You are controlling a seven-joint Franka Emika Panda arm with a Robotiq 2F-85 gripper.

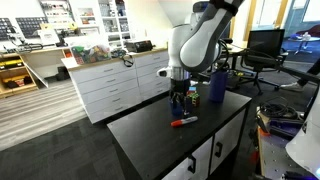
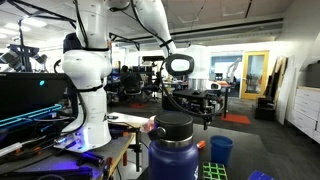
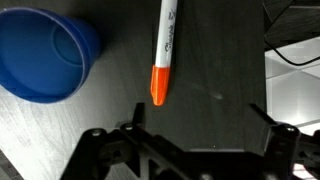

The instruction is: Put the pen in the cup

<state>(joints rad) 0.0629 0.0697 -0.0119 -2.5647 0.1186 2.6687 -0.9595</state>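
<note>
In the wrist view the pen lies on the black tabletop, with a white barrel and an orange-red end pointing toward me. The small blue cup stands upright and empty to its left, apart from it. My gripper hovers above the table, open and empty. The pen's red tip is just beyond my left finger, not between the fingers. In an exterior view the pen lies on the table just in front of and below the gripper. The cup also shows in an exterior view.
A tall blue-purple bottle stands at the table's back and fills the foreground in an exterior view. A multicoloured puzzle cube sits next to the cup. The table edge runs along the right of the wrist view.
</note>
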